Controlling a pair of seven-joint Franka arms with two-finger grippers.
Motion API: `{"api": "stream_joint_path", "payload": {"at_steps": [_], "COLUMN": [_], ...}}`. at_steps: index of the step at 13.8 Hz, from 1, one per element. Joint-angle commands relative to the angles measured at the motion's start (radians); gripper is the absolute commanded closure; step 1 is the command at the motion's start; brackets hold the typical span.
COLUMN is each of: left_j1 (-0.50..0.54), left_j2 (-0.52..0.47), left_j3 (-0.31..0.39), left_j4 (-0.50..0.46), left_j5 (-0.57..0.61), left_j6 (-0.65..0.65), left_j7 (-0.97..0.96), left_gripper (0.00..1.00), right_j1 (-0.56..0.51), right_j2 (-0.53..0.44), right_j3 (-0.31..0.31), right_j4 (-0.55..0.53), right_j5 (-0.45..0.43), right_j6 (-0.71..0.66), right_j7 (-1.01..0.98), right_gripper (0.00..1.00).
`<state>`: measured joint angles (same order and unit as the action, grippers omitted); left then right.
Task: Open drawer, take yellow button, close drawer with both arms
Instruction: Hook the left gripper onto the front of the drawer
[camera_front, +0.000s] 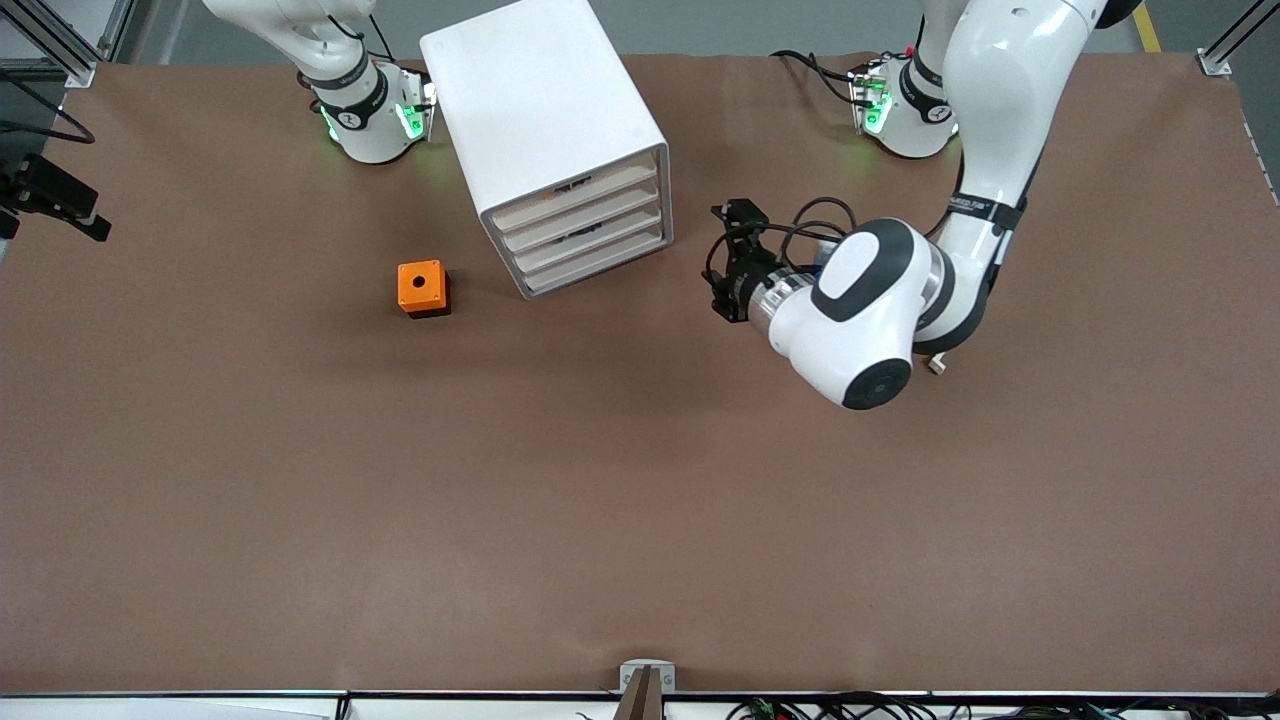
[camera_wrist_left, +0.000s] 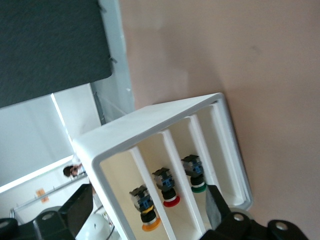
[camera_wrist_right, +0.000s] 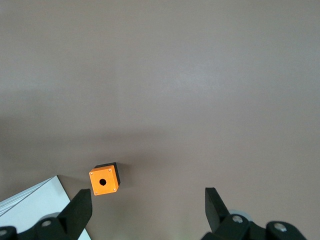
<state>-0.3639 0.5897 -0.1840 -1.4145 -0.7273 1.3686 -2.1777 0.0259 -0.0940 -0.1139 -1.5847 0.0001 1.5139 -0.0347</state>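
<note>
The white cabinet (camera_front: 540, 100) stands near the robots' bases, its four beige compartments open. My left gripper (camera_front: 725, 272) is open, well above the table beside the cabinet toward the left arm's end, pointing at it and apart from it. In the left wrist view the gripper (camera_wrist_left: 148, 202) faces the cabinet's compartments (camera_wrist_left: 165, 150). The orange-capped button (camera_wrist_left: 147, 210) lies in an end compartment, beside a red-capped one (camera_wrist_left: 167, 187) and a green-capped one (camera_wrist_left: 195, 176). My right gripper (camera_wrist_right: 148, 202) is open and empty, high over the table; it shows at the left edge of the front view.
An orange cube with a hole (camera_front: 422, 288) sits on the brown table (camera_front: 640, 500) beside the cabinet toward the right arm's end, also in the right wrist view (camera_wrist_right: 104, 181). The cabinet's corner (camera_wrist_right: 30, 207) shows there too.
</note>
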Motion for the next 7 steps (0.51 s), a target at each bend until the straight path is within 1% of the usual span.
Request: {"api": "stream_joint_path", "payload": {"at_steps": [1, 2, 4, 5, 7], "left_j1": [-0.043, -0.050, -0.049, -0.052, -0.081], "left_j2": [0.051, 0.064, 0.087, 0.105, 0.111], "left_j3": [0.001, 0.001, 0.003, 0.001, 0.001], "left_j4": [0.023, 0.026, 0.026, 0.026, 0.026], "left_j5": [-0.058, -0.081, -0.133, -0.144, -0.158], "left_j6": [-0.017, -0.008, 0.015, 0.017, 0.033], "left_j7": [-0.179, -0.219, -0.228, -0.228, -0.231], "left_gripper": [0.04, 0.07, 0.21, 0.22, 0.24], "right_j1": [-0.034, -0.034, -0.032, -0.032, -0.029], "right_j2": [0.002, 0.002, 0.004, 0.007, 0.010], "right_j3": [0.008, 0.008, 0.010, 0.010, 0.011], "right_j4": [0.005, 0.005, 0.005, 0.006, 0.006], "right_j5": [0.003, 0.003, 0.005, 0.008, 0.005], "right_j6": [-0.003, 0.000, 0.005, 0.005, 0.006], "right_j7": [-0.013, -0.013, -0.014, -0.014, -0.014], "right_gripper": [0.00, 0.00, 0.00, 0.00, 0.00]}}
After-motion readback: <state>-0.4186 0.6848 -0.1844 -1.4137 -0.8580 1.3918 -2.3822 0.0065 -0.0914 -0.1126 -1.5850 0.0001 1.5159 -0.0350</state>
